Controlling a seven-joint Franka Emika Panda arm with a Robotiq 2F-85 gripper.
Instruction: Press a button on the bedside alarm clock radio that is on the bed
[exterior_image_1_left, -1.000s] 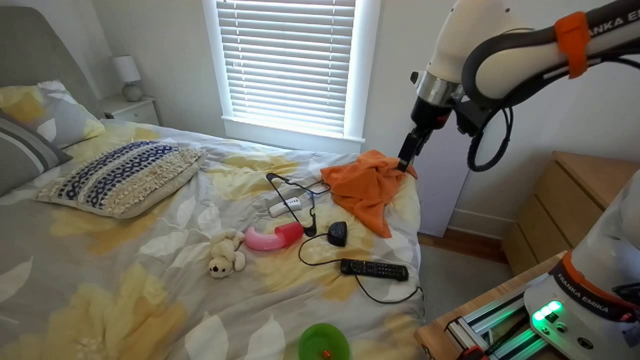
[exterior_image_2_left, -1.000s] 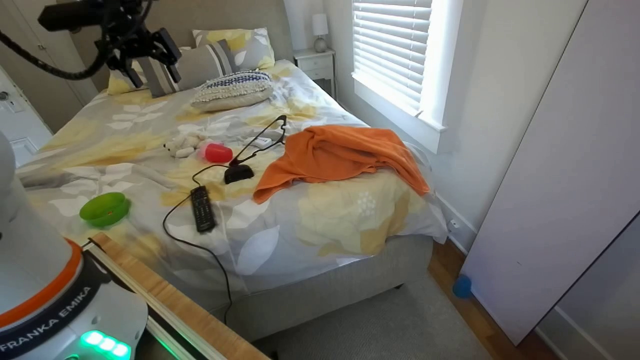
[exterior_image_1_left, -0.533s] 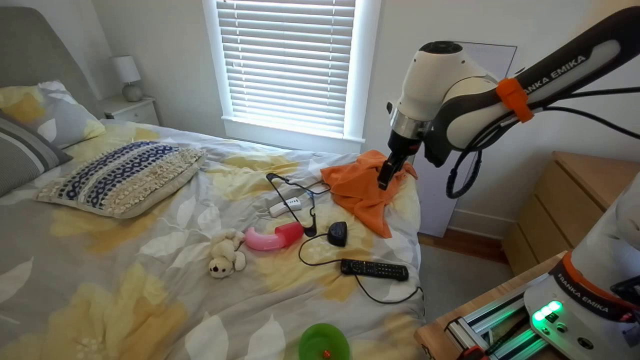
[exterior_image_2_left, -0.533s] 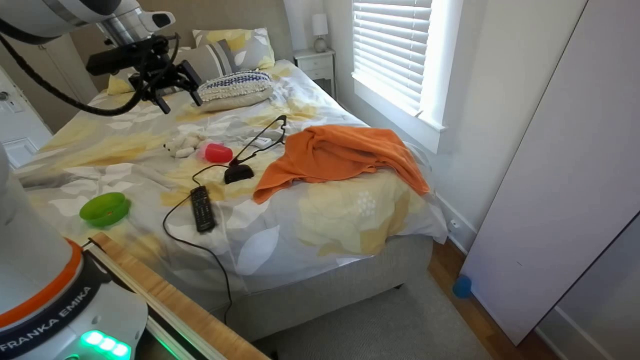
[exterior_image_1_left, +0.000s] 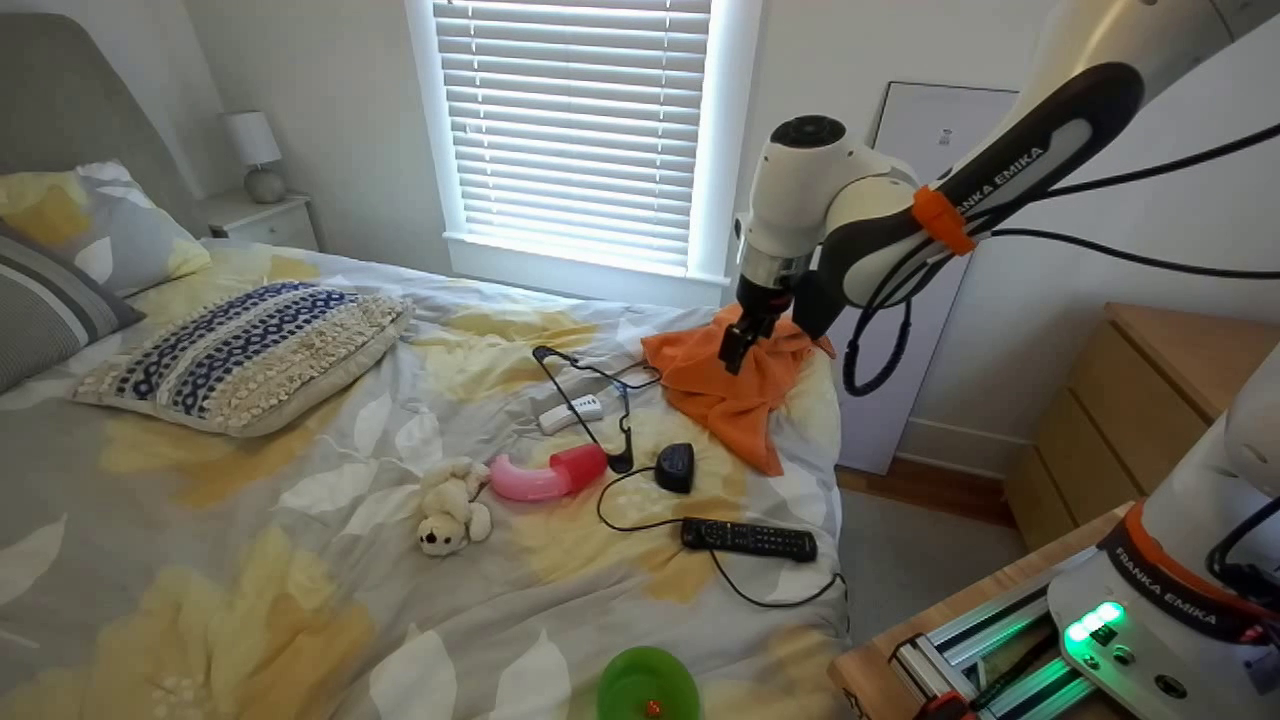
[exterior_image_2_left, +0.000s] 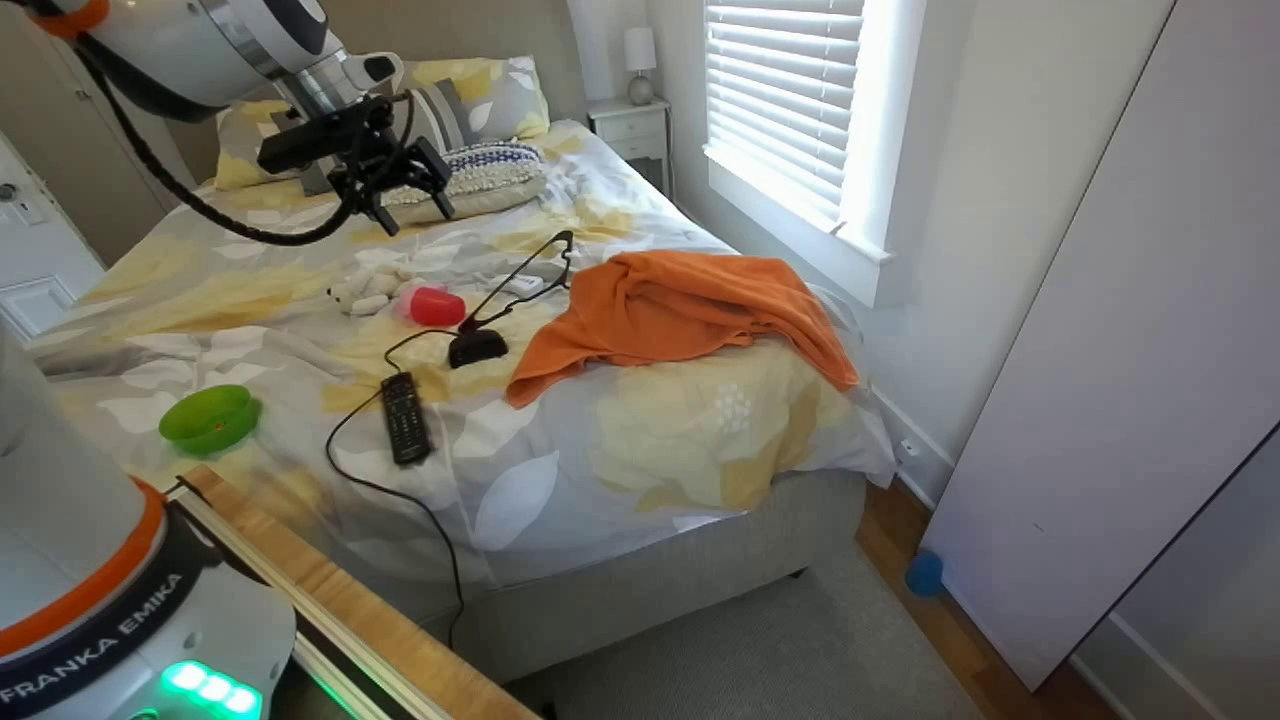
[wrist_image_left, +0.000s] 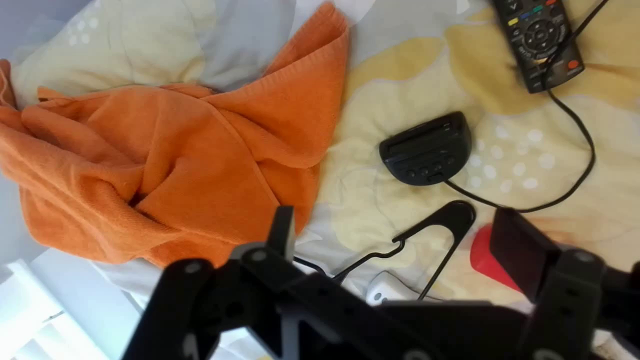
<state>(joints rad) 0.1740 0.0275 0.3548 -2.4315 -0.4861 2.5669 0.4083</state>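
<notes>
The alarm clock radio is a small dark boxy gadget with a thin black cord. It lies on the bed in both exterior views (exterior_image_1_left: 675, 468) (exterior_image_2_left: 478, 348). In the wrist view the clock (wrist_image_left: 427, 150) shows its row of small buttons, above the space between the fingers. The bed (exterior_image_2_left: 520, 490) has pale yellow, grey and white floral bedding. My gripper (exterior_image_1_left: 735, 358) is open and empty, in the air above the bed. In an exterior view it appears in front of the orange cloth. Its fingers stand wide apart in the wrist view (wrist_image_left: 396, 220), not touching the clock.
An orange cloth (exterior_image_1_left: 715, 405) lies beside the clock. A black hanger (exterior_image_1_left: 621, 460), a white remote (exterior_image_1_left: 570, 414) and a pink-red object (exterior_image_1_left: 530, 482) lie close by. A long black remote (exterior_image_1_left: 750, 539) touches the cord. A plush bear (exterior_image_1_left: 450, 510) and green bowl (exterior_image_1_left: 640, 675) are farther off.
The arm has moved the open gripper lower and out over the bed, leftward in an exterior view and rightward in another. The objects on the bed have not moved.
</notes>
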